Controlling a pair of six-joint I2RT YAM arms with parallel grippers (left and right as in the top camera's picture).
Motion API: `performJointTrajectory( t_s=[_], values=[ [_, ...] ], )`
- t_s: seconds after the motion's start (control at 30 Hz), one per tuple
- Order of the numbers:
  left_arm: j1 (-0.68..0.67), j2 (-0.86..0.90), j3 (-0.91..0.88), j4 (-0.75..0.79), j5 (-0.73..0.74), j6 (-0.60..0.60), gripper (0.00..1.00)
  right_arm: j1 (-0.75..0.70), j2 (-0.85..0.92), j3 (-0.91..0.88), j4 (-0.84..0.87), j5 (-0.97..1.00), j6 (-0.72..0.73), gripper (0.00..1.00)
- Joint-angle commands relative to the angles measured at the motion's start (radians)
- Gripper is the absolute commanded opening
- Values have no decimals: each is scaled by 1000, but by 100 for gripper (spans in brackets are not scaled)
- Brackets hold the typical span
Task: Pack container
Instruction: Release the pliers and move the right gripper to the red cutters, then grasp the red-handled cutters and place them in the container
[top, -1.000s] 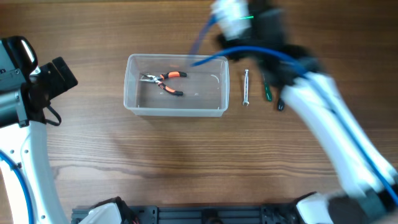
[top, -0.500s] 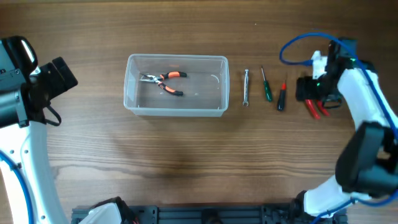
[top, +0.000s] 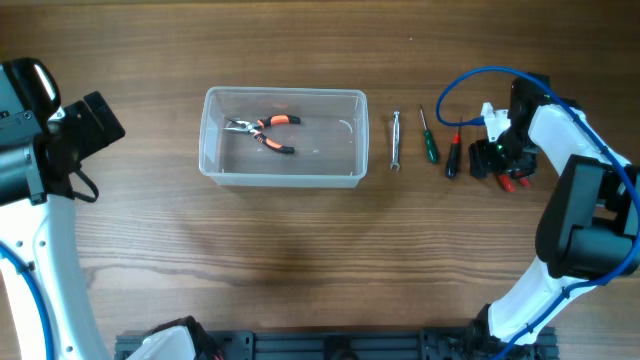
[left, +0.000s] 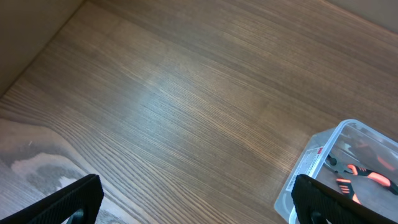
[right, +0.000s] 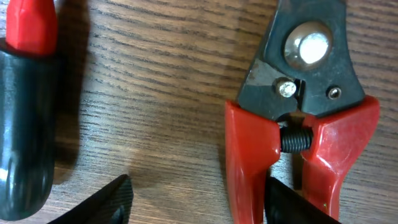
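Red-handled cutters (right: 303, 134) lie on the wood table (right: 174, 93) right under our right gripper (right: 198, 202). Its fingers (right: 109, 198) stand spread, one tip over bare wood, the other at a red handle; we cannot tell whether it touches. A black-and-red screwdriver (right: 25, 124) lies just beside the finger over bare wood. The container (top: 325, 152) sits well apart from this gripper, beyond a green screwdriver (top: 428, 140) and a silver tool (top: 396, 140), with orange pliers (top: 265, 132) inside. Our left gripper (left: 199, 202) is also spread, above the table, the container's corner near it on its right.
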Motion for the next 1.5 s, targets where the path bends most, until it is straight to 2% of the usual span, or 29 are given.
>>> performJointTrajectory(
  t_s=[0.0,0.1,0.2,0.47,0.6,0.77,0.87,1.0,1.1,1.17,1.23,1.3,1.37,1.47],
  values=[
    [6,4,3,0,-9,-21,100,-5,28,5,5,23,-12,37],
    [6,4,3,0,-9,-21,100,-5,41,3,6,23,36,15],
    [6,4,3,0,-9,-21,100,-5,41,3,16,23,64,4],
    [6,4,3,0,-9,-21,100,-5,33,12,1,23,124,4],
    [6,4,3,0,-9,-21,100,-5,-3,104,-77,0,150,4],
    [6,4,3,0,-9,-21,100,8,-116,371,-264,-341,168,4],
    [6,4,3,0,-9,-21,100,99,-219,526,-345,-496,169,4],
    [6,4,3,0,-9,-21,100,332,-331,561,-313,-477,164,4],
    [6,4,3,0,-9,-21,100,539,-338,560,-288,-454,105,4],
    [6,4,3,0,-9,-21,100,695,-304,547,-282,-377,-27,4],
    [6,4,3,0,-9,-21,100,803,-248,528,-259,-201,-103,4],
    [6,4,3,0,-9,-21,100,843,-185,515,-218,-113,-134,4],
    [6,4,3,1,-9,-21,100,857,-109,515,-185,-113,-178,4],
    [6,4,3,0,-9,-21,100,853,17,515,-140,-93,-310,4]
  ],
)
